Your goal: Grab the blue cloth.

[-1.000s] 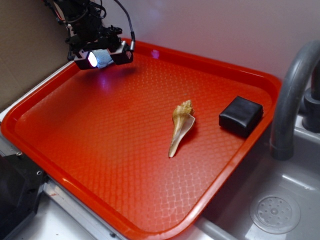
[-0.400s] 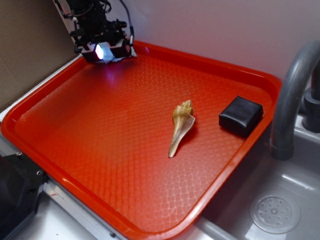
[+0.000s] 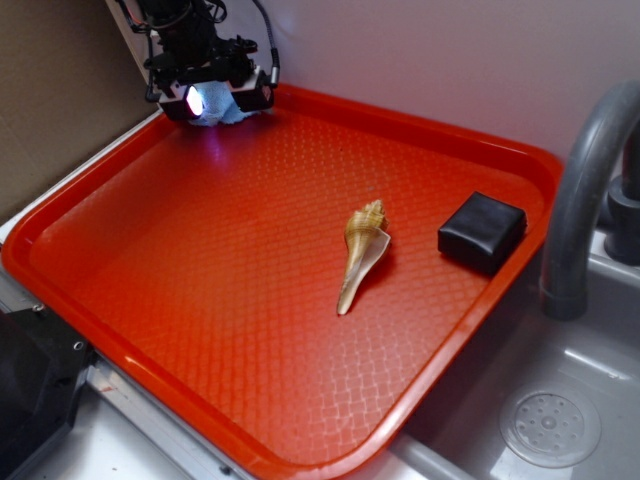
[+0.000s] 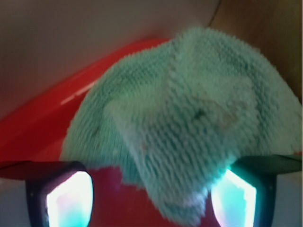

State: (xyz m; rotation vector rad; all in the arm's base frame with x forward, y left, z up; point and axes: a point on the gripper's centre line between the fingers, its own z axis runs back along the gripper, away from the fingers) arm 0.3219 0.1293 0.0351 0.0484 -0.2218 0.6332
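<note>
Cloth (image 4: 189, 127): soft looped terry, nubbly, matt, pale blue-green. Tray (image 3: 250, 330): hard red plastic, glossy, floor embossed with fine woven-diamond texture, rim smooth. Shell (image 3: 361, 251): hard, ridged, tan, slight sheen. Block (image 3: 482, 232) at right: black, smooth, faintly shiny. Tap (image 3: 580, 190): grey, matt. Sink (image 3: 560, 400): dull grey plastic.
</note>
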